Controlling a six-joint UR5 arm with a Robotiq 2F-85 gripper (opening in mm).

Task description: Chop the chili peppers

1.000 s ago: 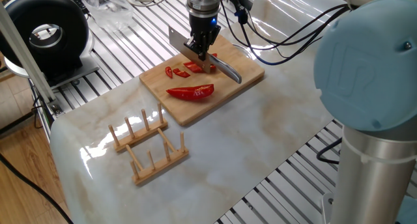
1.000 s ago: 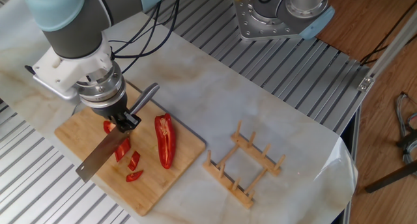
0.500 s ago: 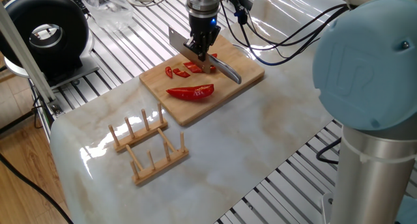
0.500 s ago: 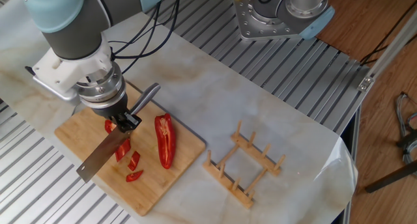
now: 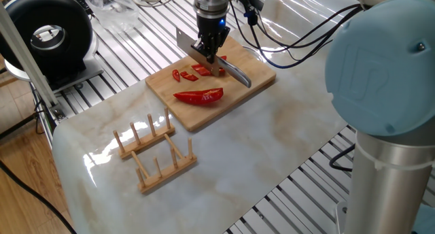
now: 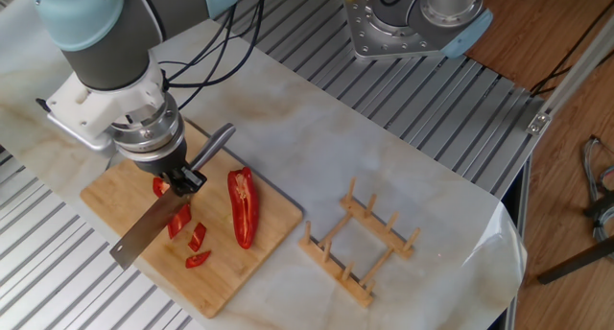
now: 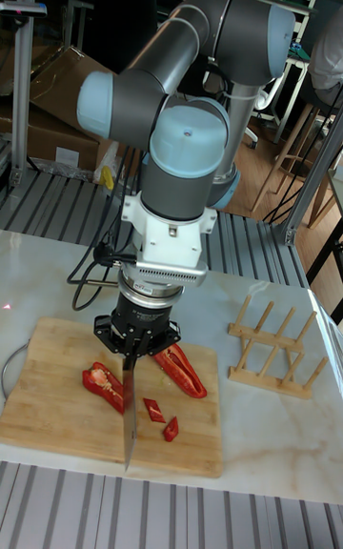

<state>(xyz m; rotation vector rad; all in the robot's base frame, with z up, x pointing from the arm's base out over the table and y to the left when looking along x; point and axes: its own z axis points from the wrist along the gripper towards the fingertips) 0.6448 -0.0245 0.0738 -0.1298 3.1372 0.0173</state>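
— One fixed view first: what do you see on the tabletop (image 5: 272,139)?
— A bamboo cutting board (image 5: 255,81) with the chili peppers (image 5: 199,96) on it, one long half nearest you, small bits behind. Your gripper (image 5: 209,55) has its jaws pinching a knife (image 5: 187,43).

— And the other fixed view?
— The knife blade (image 6: 149,232) slants across the board beside three cut bits (image 6: 196,238). A wooden rack (image 6: 360,244) stands close by.

— Tall fixed view?
— The blade points down between a pepper chunk (image 7: 103,385) and the bits.
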